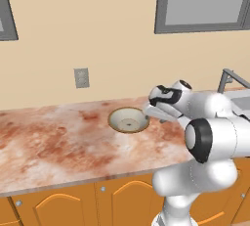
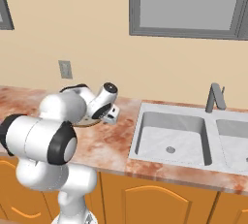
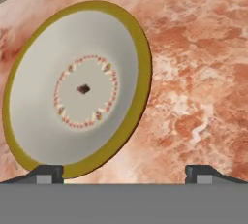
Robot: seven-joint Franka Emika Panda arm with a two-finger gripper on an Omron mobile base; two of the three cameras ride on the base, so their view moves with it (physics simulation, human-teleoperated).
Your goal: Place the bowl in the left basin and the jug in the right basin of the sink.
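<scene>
Gripper (image 3: 124, 172) open, fingertips spread wide, one tip at the bowl's near rim, nothing held; bowl (image 3: 80, 89) upright on the counter (image 3: 193, 72) just under the hand, left of the sink (image 2: 186, 138); likely rigid, light glazed ceramic, slick and chippable; best pinched across the thin rim, one finger inside, one outside; left basin (image 2: 169, 136) well apart to the right; faucet (image 2: 214, 97) behind.

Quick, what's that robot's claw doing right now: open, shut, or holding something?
Gripper: open, holding nothing; its fingertips are spread wide just above the bowl on the counter.
</scene>
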